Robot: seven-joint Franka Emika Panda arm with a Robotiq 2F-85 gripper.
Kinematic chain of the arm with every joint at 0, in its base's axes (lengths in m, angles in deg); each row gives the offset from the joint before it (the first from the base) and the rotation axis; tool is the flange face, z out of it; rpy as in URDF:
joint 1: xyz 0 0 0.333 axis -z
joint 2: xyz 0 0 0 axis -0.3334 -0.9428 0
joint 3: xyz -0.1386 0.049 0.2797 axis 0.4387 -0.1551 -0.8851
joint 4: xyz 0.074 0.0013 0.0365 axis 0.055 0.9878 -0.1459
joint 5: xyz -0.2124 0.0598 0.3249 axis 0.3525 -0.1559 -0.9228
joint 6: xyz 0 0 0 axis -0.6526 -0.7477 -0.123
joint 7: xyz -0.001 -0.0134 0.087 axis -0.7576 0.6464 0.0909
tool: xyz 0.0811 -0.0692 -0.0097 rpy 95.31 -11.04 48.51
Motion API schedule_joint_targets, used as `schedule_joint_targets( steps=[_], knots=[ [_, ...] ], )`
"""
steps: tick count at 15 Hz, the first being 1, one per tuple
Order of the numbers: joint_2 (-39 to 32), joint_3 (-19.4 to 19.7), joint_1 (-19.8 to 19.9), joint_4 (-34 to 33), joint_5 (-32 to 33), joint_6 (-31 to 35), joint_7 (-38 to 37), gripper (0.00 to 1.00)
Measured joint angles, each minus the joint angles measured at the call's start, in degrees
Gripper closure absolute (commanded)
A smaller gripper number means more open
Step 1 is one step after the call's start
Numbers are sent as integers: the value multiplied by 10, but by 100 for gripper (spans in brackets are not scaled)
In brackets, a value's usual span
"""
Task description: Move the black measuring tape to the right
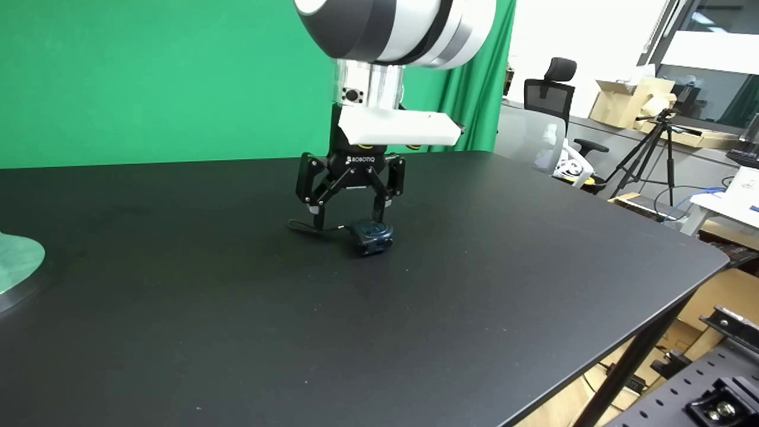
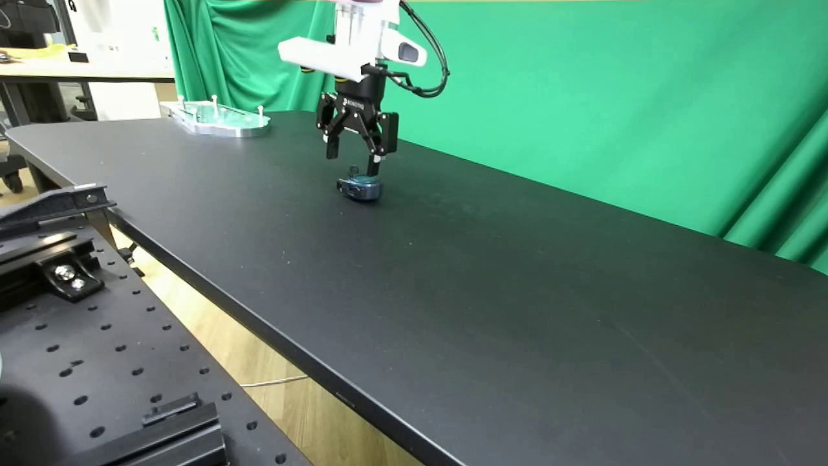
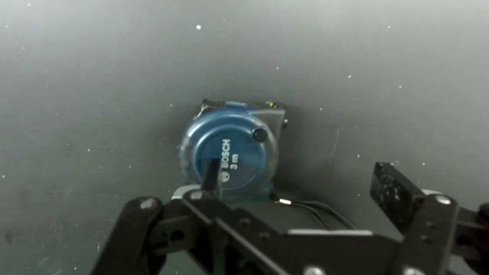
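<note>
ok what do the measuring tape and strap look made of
Measuring tape: probably hard plastic, blue and glossy, with highlights and a clear-looking outer edge.
Strap: likely textile cord, black and matt, since it curves in thin, loose strands.

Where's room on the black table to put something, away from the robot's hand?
In an exterior view, the black table has a big bare patch between the measuring tape and the table's slanting edge, and another between the tape's strap and the pale green disc. It's crowded at the tape: the open gripper is there, one finger over it in the wrist view.
</note>
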Motion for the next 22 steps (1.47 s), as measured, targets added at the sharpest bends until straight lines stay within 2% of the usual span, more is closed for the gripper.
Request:
schedule_joint_targets(
  steps=[6, 12, 22],
  knots=[
    [22, -4, -3, 30, 2, 1, 1, 0],
    [60, 16, 0, 62, 15, 5, -8, 0],
    [70, 21, 38, 73, 14, 12, 16, 0]
  ],
)
